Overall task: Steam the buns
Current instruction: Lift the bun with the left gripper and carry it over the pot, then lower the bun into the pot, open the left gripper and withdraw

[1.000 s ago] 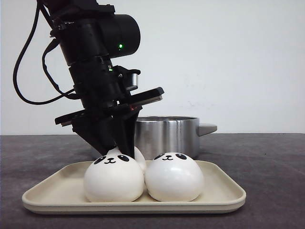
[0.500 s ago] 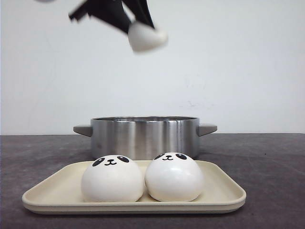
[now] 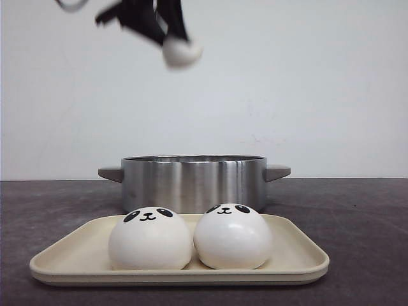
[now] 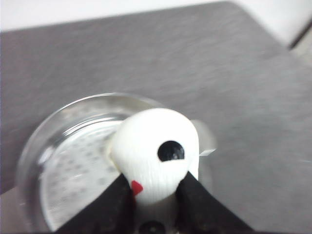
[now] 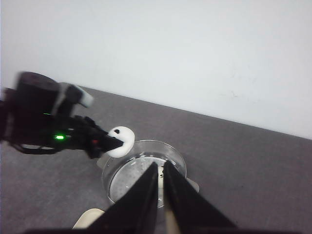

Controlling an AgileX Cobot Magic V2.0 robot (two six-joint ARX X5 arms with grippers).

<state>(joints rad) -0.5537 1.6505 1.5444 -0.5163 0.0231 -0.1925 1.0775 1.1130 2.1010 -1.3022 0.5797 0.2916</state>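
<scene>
My left gripper (image 3: 173,39) is shut on a white panda bun (image 3: 182,51) and holds it high above the steel pot (image 3: 193,182). In the left wrist view the held bun (image 4: 155,152) sits between the black fingers (image 4: 117,202), over the pot's rim (image 4: 73,109). Two more buns, one on the left (image 3: 150,238) and one on the right (image 3: 233,235), sit side by side on the beige tray (image 3: 299,261). My right gripper (image 5: 161,171) is shut and empty, high over the pot (image 5: 127,171), and its view shows the left gripper with its bun (image 5: 122,140).
The pot has two grey handles (image 3: 278,172) and a perforated steaming plate inside (image 4: 73,170). A corner of the tray shows below the pot in the right wrist view (image 5: 87,217). The tabletop (image 3: 357,210) is dark grey, with a white wall behind.
One second ago my left gripper was down at the tray, closing on a rear bun. It has lifted that bun high and carried it back over the pot, a little rightward.
</scene>
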